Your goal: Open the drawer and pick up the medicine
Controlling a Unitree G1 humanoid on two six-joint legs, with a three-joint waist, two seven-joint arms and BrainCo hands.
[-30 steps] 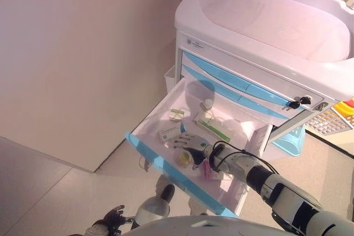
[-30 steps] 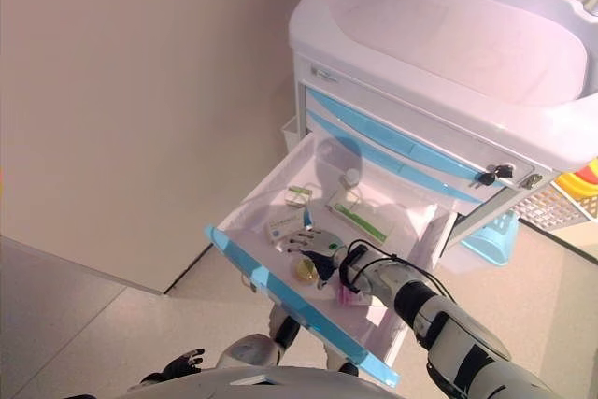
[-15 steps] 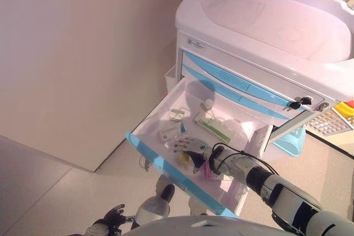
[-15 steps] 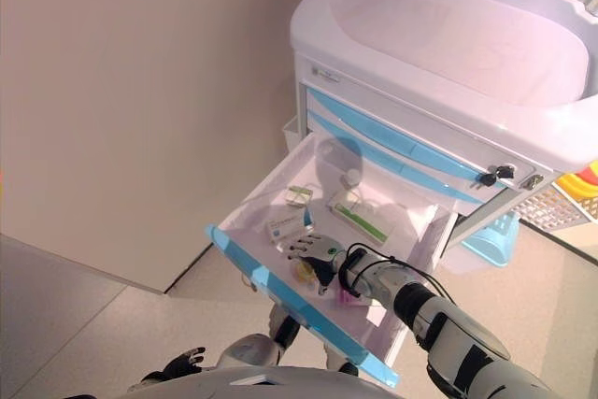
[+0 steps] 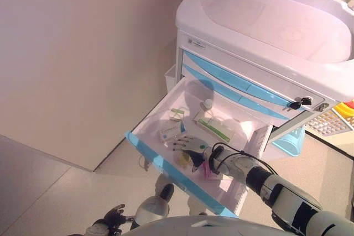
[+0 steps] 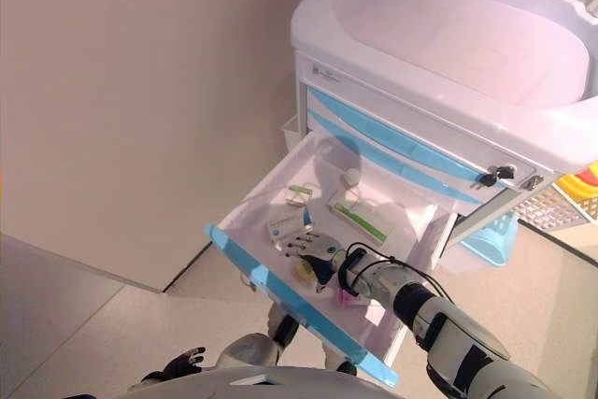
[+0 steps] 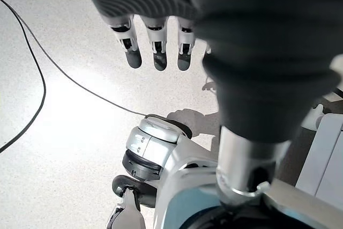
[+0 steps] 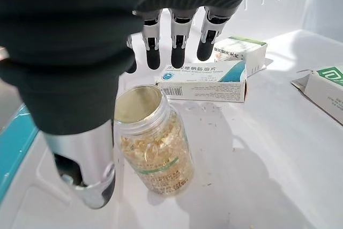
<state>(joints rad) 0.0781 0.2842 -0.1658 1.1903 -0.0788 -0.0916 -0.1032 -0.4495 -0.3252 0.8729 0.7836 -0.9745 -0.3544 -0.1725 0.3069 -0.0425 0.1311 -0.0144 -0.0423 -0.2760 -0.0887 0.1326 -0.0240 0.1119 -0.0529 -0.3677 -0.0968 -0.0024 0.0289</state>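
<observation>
The cart's lowest drawer stands pulled out, with a blue front. Inside lie a clear bottle of yellow capsules, upright with no cap showing, a white-and-blue medicine box, a small green-edged box and a long green-striped box. My right hand is in the drawer, open, its straight fingers over the white-and-blue box and its thumb beside the bottle; it holds nothing. My left hand hangs low over the floor, open and empty.
Two shut blue drawers sit above the open one, with keys in the lock. A pink packet and a small white bottle also lie in the drawer. A light blue bin stands right of the cart, a wall on the left.
My right hand stays over the bottle and the boxes with only a slight shift. Nothing has been taken hold of.
</observation>
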